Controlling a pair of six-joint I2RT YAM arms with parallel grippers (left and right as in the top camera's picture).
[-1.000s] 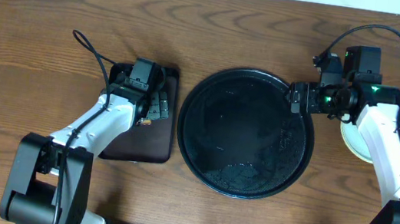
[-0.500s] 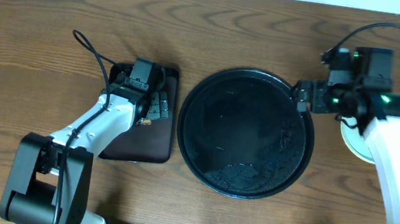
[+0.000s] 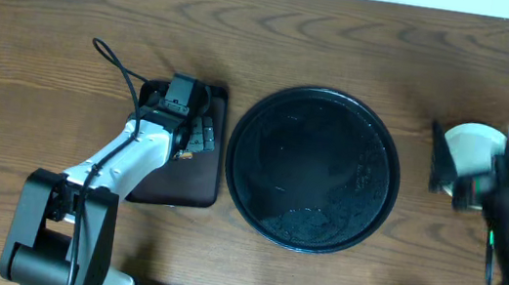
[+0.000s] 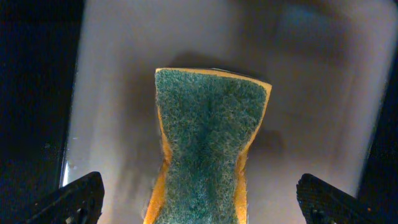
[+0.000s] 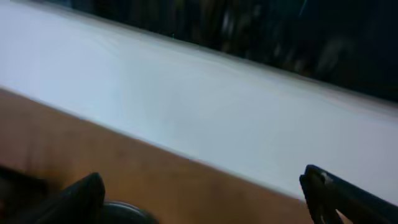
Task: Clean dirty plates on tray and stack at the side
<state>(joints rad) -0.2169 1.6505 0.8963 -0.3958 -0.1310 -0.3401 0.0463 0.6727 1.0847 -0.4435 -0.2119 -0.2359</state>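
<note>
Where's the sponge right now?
In the left wrist view the sponge lies centred on the small rectangular tray, between the left gripper's open fingers; that tray sits left of the round tray.

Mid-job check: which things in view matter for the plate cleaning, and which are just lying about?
For the job: round black tray, no plates on it; pale plates at the right side, count unclear; sponge.
Just there: rectangular tray under the sponge; looped black cable.
</note>
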